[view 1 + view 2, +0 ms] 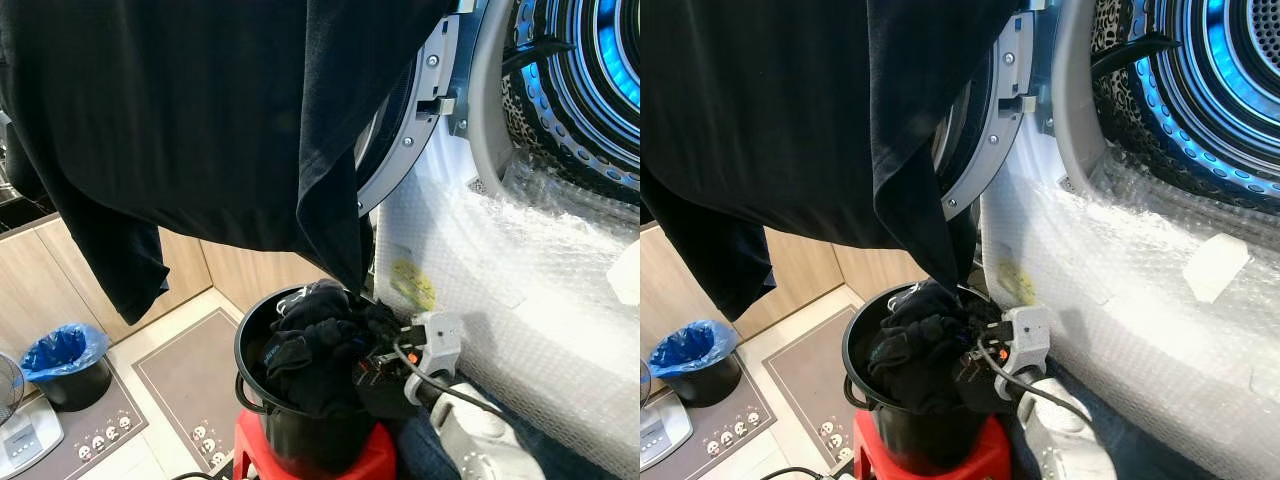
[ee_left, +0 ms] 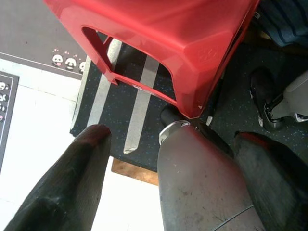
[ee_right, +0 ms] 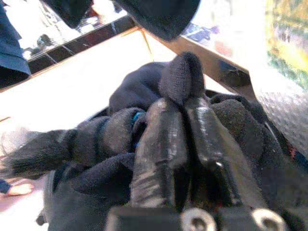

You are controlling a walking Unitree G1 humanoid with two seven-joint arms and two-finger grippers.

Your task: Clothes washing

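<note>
A large black garment (image 1: 200, 120) hangs across the top of the eye views, and its lower tip hangs just above a black bucket (image 1: 247, 335). The bucket holds a pile of dark clothes (image 1: 310, 365) and stands on a red stool (image 1: 375, 458). My right gripper (image 1: 378, 360) is down in the bucket. In the right wrist view this right gripper (image 3: 185, 103) is shut on a fold of black cloth (image 3: 180, 72). The washing machine drum (image 1: 600, 80) is open at the upper right, lit blue. My left gripper (image 2: 173, 137) hangs low beside the red stool (image 2: 168, 38), open.
The washer door (image 1: 410, 130) stands open behind the hanging garment. Bubble wrap (image 1: 520, 280) covers the washer front. A blue-lined bin (image 1: 65, 360), a scale (image 1: 25, 435) and a grey mat (image 1: 190, 380) lie on the floor to the left.
</note>
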